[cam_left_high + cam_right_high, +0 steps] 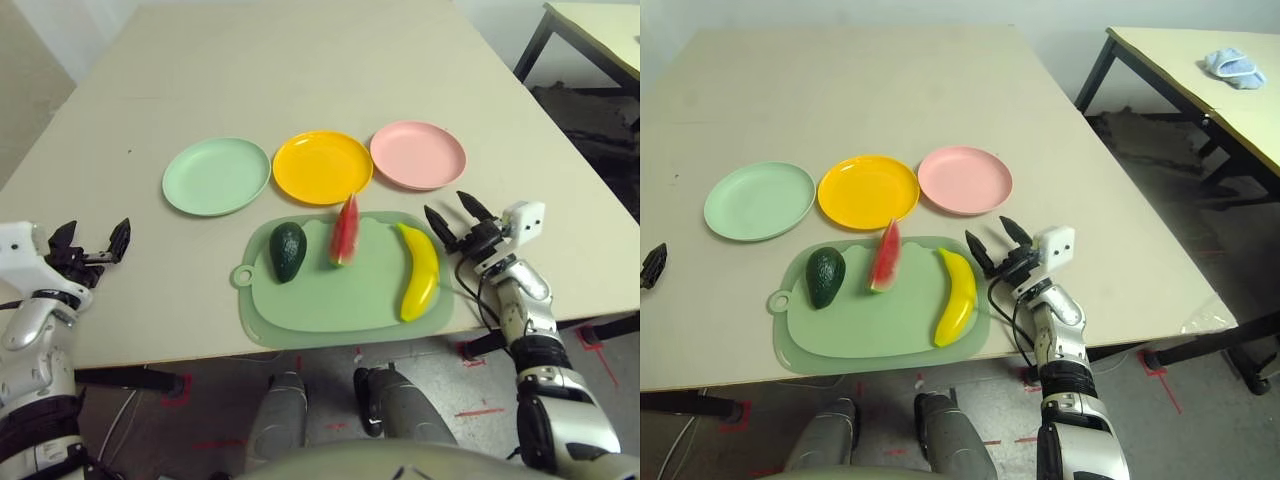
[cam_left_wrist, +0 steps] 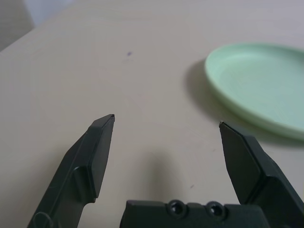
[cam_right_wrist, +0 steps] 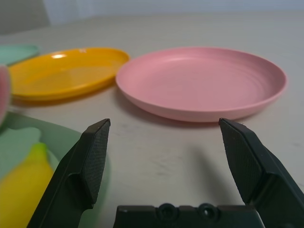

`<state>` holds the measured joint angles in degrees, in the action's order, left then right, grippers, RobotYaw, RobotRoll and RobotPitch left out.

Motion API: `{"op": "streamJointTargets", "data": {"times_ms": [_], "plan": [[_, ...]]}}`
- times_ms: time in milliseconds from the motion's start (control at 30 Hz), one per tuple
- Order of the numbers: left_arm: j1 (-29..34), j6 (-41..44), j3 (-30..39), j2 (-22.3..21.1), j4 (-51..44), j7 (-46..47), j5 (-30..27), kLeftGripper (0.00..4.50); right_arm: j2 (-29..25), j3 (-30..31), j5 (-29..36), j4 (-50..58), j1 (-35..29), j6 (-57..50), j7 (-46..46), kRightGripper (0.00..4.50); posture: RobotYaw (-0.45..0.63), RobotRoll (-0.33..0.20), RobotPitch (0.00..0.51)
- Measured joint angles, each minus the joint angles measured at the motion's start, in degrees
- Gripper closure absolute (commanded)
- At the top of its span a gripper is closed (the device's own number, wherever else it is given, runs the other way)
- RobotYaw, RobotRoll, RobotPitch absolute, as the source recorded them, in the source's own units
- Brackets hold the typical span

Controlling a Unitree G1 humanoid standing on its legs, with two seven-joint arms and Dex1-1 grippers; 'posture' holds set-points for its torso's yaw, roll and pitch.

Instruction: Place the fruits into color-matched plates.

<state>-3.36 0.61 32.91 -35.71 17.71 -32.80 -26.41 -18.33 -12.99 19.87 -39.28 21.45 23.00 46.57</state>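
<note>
Banana (image 1: 418,272) lies on the cutting mat (image 1: 340,300), long axis running away from the robot, just left of the right gripper (image 1: 458,221), fingers spread and empty. That arm's nearest. Yellow plate (image 1: 322,166) waits beyond on the tabletop (image 1: 300,70). Left gripper (image 1: 92,240), also spread, sits well apart.

Silver forearms, black two-fingered tool (image 1: 455,217), black cable loops
</note>
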Motion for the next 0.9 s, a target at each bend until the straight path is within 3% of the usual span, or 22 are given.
{"op": "streamJointTargets", "data": {"times_ms": [167, 267, 433, 533, 667, 800, 900], "plan": [[-0.3, 3.4, -1.9, -6.9, -3.7, -18.0, -6.8, 0.0, -5.4, 0.0, -2.9, -1.6, 0.4, -2.3, -3.9, 0.02, 0.06, 0.0, 0.156], [-0.2, 3.2, -3.4, -12.3, -4.5, -28.2, -7.6, 0.0, -8.7, 1.2, -5.4, -0.4, 0.4, -4.5, -3.9, 0.02, 0.03, 0.0, 0.171], [-0.3, 2.1, -9.6, -21.2, -7.4, -46.0, -6.7, 0.0, -21.5, 4.8, -8.6, 6.4, 3.3, -8.1, 4.9, 0.02, 0.01, 0.0, 0.166], [-3.1, 1.6, -14.7, -21.7, -11.5, -51.1, -6.5, 0.0, -26.5, 9.1, -8.6, 18.0, 3.1, -7.9, 14.0, 0.02, 0.0, 0.0, 0.155], [-7.4, 2.5, -19.6, -21.7, -16.0, -54.6, -6.6, 0.0, -33.2, 16.1, -9.4, 24.2, 2.1, -2.8, 27.8, 0.02, -0.02, 0.0, 0.142], [-11.9, 4.8, -22.5, -21.9, -20.2, -56.4, -7.1, 0.0, -39.4, 20.5, -8.8, 28.9, 8.6, 2.4, 40.3, 0.02, -0.03, 0.0, 0.139], [-14.1, 5.9, -24.1, -23.0, -20.6, -58.0, -6.8, 0.0, -44.0, 25.8, -8.2, 31.8, 11.2, 5.7, 44.6, 0.02, -0.03, 0.0, 0.145]]}}
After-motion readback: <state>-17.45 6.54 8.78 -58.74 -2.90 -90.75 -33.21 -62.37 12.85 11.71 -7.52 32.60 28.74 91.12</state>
